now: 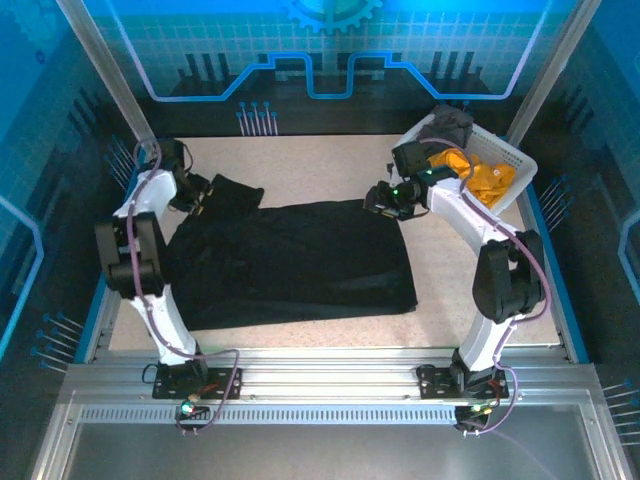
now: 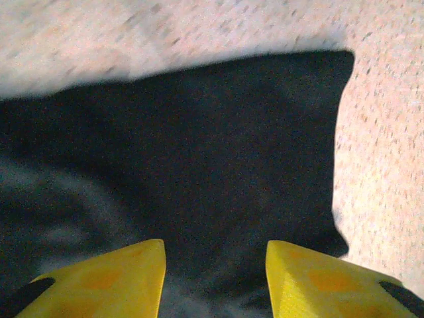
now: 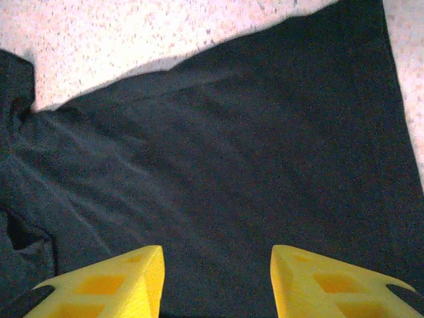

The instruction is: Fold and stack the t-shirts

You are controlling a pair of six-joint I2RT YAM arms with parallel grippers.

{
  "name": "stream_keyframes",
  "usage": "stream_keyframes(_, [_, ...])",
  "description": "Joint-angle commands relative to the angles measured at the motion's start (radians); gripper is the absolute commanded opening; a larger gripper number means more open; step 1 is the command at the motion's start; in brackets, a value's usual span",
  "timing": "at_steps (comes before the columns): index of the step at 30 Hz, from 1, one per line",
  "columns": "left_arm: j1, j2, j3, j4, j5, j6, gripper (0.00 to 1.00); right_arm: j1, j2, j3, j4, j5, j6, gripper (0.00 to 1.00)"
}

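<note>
At the left, the left pincer (image 1: 200, 192) hangs over the far left end of the black shirt (image 1: 290, 260), just beside the sleeve (image 1: 237, 190) that sticks out toward the back of the surface (image 1: 330, 160). In its wrist view the left pincer (image 2: 215, 255) stands moderately wide. Nothing is between its jaws, and the black shirt (image 2: 218, 152) lies flat below and ahead of them, with a straight edge to the right.

The black shirt is spread across the middle of the surface with its long axis running left to right, so its two ends lie toward the two arms. Its far edge runs from one pincer to the other.

To the right, the right pincer (image 1: 383, 198) sits over the far right corner of the shirt. From the wrist view, the right pincer (image 3: 217, 262) is also moderately wide and holds nothing, with the black shirt (image 3: 232, 165) lying smooth under it.

Each arm is nearest its own end of that far edge. Any fold likely starts with both taking hold of the cloth, then carrying it toward the near edge.

At the far right, the orange shirt (image 1: 490, 178) and the dark grey shirt (image 1: 452, 125) wait in the white basket (image 1: 520, 165), well apart from the black one.
</note>
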Motion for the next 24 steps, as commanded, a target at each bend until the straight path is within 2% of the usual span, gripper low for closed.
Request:
stream_keyframes(1, [0.002,0.114,0.125,0.072,-0.042,0.070,0.47,-0.003,0.028,0.056,-0.040,-0.041,-0.036,0.48])
stream_keyframes(10, [-0.003,0.423,0.489,0.067,-0.104,0.159,0.54,-0.004,-0.022,-0.015,-0.030,-0.036,0.005,0.49])
stream_keyframes(19, [-0.044,0.575,0.664,-0.058,-0.061,0.196,0.56,-0.023,-0.007,-0.014,-0.027,-0.038,0.018,0.50])
stream_keyframes(24, [-0.069,0.602,0.703,-0.161,-0.038,0.180,0.56,-0.025,0.047,0.034,-0.028,-0.043,0.020,0.50])
